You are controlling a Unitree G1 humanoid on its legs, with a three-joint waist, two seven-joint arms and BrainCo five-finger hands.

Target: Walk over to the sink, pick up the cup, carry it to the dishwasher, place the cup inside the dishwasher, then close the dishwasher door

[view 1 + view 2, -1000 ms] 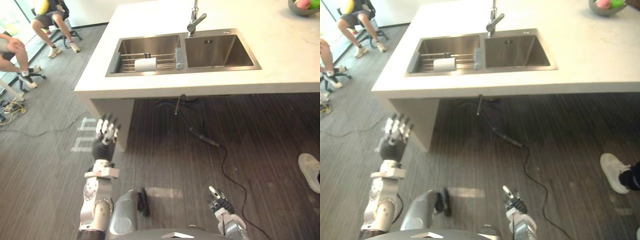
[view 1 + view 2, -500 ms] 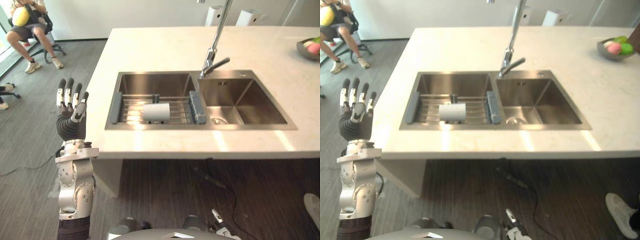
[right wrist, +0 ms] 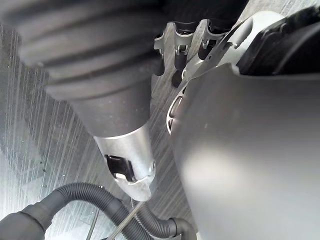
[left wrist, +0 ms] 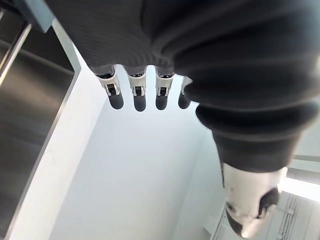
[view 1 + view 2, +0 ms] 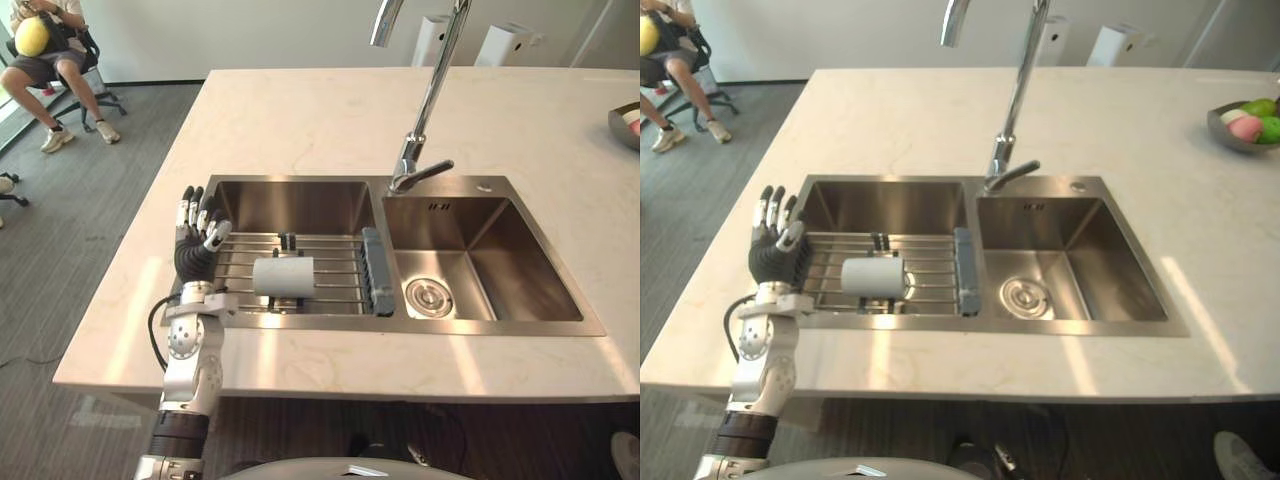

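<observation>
The left hand [image 5: 195, 252], fingers straight and empty, left of the cup [image 5: 283, 277], should cross the rack [image 5: 337, 262] and wrap the cup's side.

You're seeing the left arm [image 5: 190, 360] showing silver-grey shell segments with round joint caps and a dark band lower down. A black cable [image 5: 155, 335] is looping out at its wrist. The left hand [image 5: 196, 258] is wearing a dark ribbed cover, and its silver fingers [image 4: 138, 97] are ending in dark tips. The right hand [image 3: 85, 60] is showing the same ribbed cover and a silver thumb [image 3: 127, 165].
</observation>
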